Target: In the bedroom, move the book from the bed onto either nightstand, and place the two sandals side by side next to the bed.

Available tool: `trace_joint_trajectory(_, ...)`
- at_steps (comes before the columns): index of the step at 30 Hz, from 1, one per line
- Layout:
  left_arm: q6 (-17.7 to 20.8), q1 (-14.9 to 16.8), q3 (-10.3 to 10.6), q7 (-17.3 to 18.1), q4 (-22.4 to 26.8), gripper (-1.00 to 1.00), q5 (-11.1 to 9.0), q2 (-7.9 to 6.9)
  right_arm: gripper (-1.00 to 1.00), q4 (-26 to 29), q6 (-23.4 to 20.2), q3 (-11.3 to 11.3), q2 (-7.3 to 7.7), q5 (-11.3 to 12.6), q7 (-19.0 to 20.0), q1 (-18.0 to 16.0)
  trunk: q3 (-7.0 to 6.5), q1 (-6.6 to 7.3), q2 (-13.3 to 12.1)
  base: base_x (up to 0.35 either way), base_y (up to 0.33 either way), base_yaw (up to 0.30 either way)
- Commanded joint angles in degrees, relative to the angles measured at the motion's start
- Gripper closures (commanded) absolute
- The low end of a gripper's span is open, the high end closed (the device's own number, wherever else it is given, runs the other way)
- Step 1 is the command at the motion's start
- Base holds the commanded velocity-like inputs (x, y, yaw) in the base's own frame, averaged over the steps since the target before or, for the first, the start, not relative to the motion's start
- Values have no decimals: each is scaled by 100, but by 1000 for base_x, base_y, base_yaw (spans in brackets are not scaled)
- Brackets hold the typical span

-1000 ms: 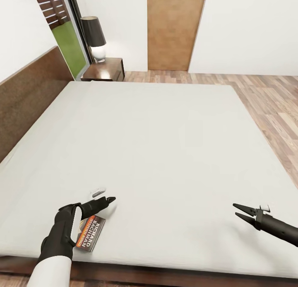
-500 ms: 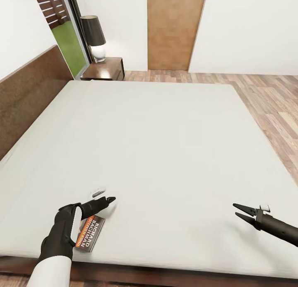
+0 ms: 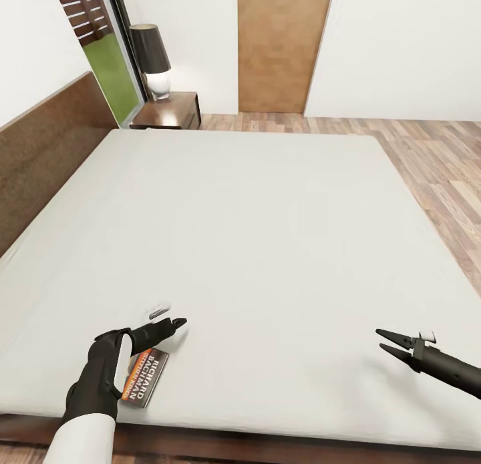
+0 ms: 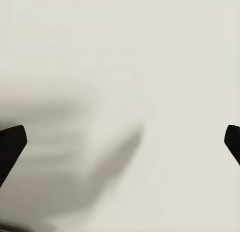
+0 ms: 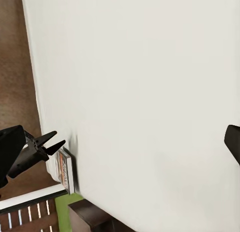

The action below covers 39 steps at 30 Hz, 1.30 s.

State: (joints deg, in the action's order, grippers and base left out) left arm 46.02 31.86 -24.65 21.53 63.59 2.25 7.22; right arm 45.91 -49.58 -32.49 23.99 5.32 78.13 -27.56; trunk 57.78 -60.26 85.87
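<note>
Head view has me parked at the side edge of the bed (image 3: 254, 216), and the book (image 3: 145, 376) lies flat on the mattress right at that near edge, partly under my left wrist. My left hand (image 3: 179, 323) sits low over the mattress just past the book; its tips look nearly together from up here, but the left wrist cam shows the two fingertips (image 4: 11, 144) far out at the frame edges, so I'm calling it wide with nothing in it. The right hand (image 3: 382, 339) hovers well off to the other side, wide open, empty. So I'd say we're on the book pickup, not gripped yet. Next move probably means pulling the left hand back over the book's edge and pinching it, tricky since it's thin and flat. The nightstand (image 3: 170, 111) with the lamp (image 3: 153, 61) is way across by the headboard. Compared with a second ago, nothing's budged.
</note>
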Motion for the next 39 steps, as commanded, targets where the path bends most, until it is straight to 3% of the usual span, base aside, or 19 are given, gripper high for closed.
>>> trace_joint_trajectory(1,30,5,-22,39,4,-100,13,7,-100,-2,-43,-3,1,13,11,-3,4,0,2,0,0,0)
trace_joint_trajectory(8,30,5,-22,41,4,-100,13,7,-100,1,-43,-3,1,13,9,-3,75,-88,162,0,0,0)
trace_joint_trajectory(30,35,5,-22,44,4,-100,2,7,-100,-1,-43,-3,1,13,10,-3,75,-88,162,0,0,0)
trace_joint_trajectory(32,32,5,-22,42,4,-100,-57,7,-100,-1,-43,-3,1,13,9,-3,39,-44,82,0,0,0)
trace_joint_trajectory(35,30,5,-22,37,4,-100,-357,7,-100,2,-43,-3,1,13,11,-3,39,-44,82,0,0,0)
trace_joint_trajectory(39,30,5,-23,36,4,-100,-452,7,-100,0,-43,-3,1,13,12,-2,39,-44,82,0,0,0)
